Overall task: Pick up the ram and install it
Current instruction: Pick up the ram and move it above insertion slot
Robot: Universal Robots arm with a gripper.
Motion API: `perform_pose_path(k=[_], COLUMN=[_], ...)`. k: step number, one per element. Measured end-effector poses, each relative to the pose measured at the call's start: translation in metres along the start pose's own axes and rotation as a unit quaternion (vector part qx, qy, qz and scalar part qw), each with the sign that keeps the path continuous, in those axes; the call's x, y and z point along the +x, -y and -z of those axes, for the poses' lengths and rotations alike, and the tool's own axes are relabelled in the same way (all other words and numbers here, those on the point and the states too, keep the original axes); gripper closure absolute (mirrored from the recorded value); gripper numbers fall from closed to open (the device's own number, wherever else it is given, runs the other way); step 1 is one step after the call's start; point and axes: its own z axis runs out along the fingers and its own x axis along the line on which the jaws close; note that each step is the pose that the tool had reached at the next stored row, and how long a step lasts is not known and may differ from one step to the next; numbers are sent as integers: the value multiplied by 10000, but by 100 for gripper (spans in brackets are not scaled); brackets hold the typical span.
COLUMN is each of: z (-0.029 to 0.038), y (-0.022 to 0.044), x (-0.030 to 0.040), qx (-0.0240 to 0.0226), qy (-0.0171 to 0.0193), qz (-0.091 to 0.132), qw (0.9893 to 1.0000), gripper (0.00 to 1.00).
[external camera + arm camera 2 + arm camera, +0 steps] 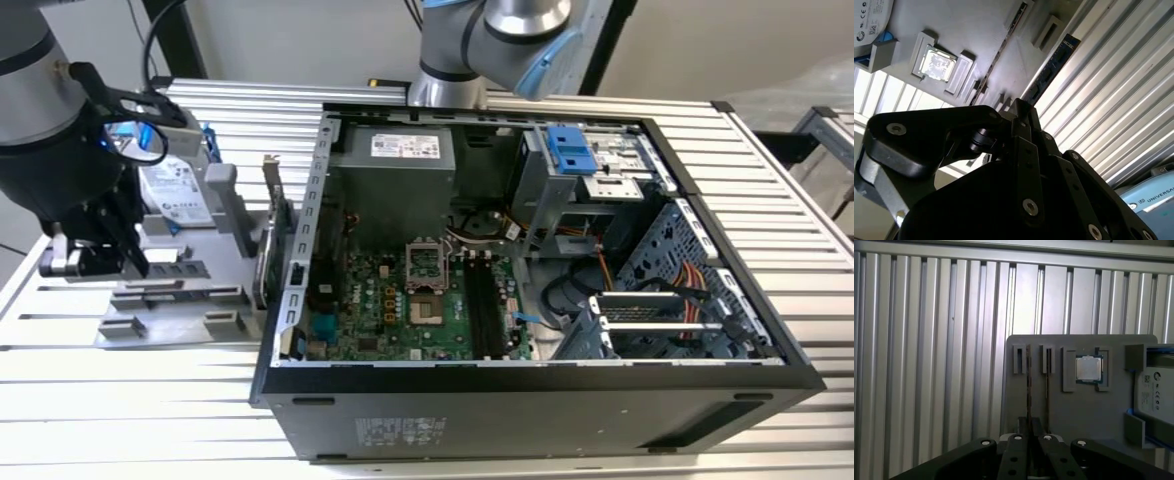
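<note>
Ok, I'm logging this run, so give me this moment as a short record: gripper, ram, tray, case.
gripper: over the grey tray, at the exterior view's left of the case
fingers: look shut on the ram
ram: sticks out past the fingertips, not yet installed
tray also holds: processor, hard drive
case: open, on the slatted table

Table: silver, ribbed w/ parallel grooves; tray plain grey, chip silver. Ram dark blue w/ tiny gold specks; gripper matte black w/ silver screw heads. Computer case black, board green, drive clips bright blue, cables orange & red.
</note>
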Motion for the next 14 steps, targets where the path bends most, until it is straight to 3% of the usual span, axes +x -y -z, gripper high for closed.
perform_pose_path(k=[14], z=[33], y=[-2], x=[-1], qx=[0], qy=[0], qz=[0], qw=[10000], gripper=[100])
